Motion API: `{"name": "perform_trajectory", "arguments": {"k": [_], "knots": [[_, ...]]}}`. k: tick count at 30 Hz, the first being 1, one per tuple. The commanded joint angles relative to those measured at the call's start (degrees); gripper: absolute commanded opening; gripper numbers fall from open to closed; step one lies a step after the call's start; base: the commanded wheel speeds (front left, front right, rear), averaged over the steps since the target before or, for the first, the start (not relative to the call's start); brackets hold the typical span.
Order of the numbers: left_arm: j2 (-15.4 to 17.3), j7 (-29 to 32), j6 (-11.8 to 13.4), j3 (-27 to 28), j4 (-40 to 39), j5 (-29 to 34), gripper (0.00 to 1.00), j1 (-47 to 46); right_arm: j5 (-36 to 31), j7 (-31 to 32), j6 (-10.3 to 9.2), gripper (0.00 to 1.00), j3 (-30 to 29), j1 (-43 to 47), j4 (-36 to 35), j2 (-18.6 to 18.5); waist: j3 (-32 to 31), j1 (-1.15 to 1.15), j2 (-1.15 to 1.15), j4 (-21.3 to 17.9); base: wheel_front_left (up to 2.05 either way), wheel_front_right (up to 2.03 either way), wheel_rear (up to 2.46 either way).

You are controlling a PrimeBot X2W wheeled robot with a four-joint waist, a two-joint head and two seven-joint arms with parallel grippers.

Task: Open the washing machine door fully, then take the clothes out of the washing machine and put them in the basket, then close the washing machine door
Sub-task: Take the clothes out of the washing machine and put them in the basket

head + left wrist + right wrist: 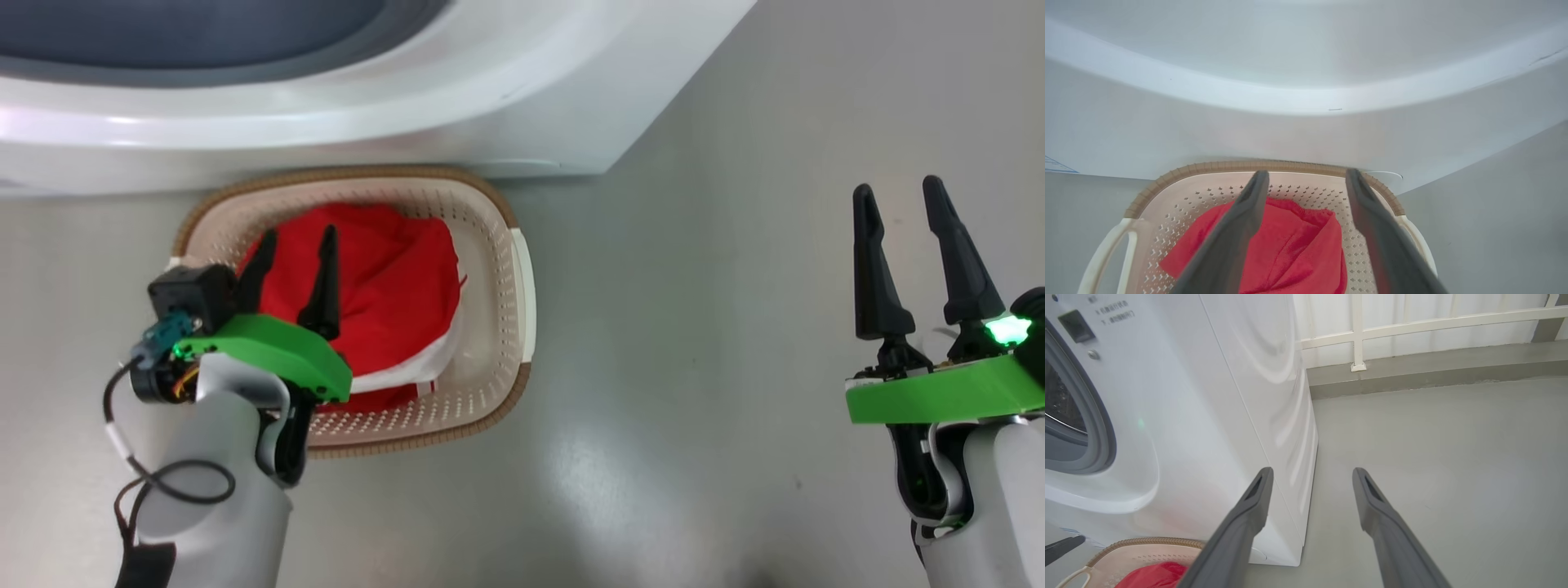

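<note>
The cream basket (pixel 490 245) with a brown rim stands on the floor against the white washing machine (pixel 326 106). Red clothes (pixel 392 278) with white trim lie heaped inside it. My left gripper (pixel 298 237) hovers over the basket's left half, open, its fingers (pixel 1245 212) apart above the red clothes (pixel 1294 253) with nothing between them. My right gripper (pixel 902 196) stands open over bare floor far to the right, holding nothing. In the right wrist view the washing machine (pixel 1208 416) shows its grey gasket (pixel 1094 428) and open mouth. The door is out of view.
Grey floor (pixel 694 367) stretches between the basket and my right arm. A low wall with a white railing (pixel 1412 326) runs behind the machine's right side. A black cable (pixel 163 482) loops off my left forearm.
</note>
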Motion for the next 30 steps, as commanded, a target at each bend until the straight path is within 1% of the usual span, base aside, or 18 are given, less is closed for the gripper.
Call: {"name": "perform_trajectory", "arguments": {"k": [1,12,23,30], "knots": [[1.70,-0.27,-0.32,1.77,-1.81,0.74,1.00,2.57,-0.38,-0.35,0.37,1.00,1.20,2.04,-0.97,-0.49,-2.88,0.00,0.00,0.65,0.00,0.00,0.00],[1.60,-0.27,-0.32,6.67,-13.89,4.81,1.00,11.68,-0.13,-0.35,0.37,1.00,1.41,5.46,0.77,-0.74,-11.54,0.00,0.00,1.18,0.00,0.00,0.00],[1.49,-0.27,-0.32,9.08,-25.77,7.67,1.00,20.53,0.24,-0.35,0.37,1.00,1.27,9.43,1.62,-0.48,-18.44,0.00,0.00,0.99,0.00,0.00,0.00],[1.47,-0.27,-0.32,9.63,-30.89,8.15,1.00,25.00,0.21,-0.35,0.37,1.00,1.27,11.70,1.90,-0.68,-22.23,0.00,0.00,0.83,0.00,0.00,0.00]]}}
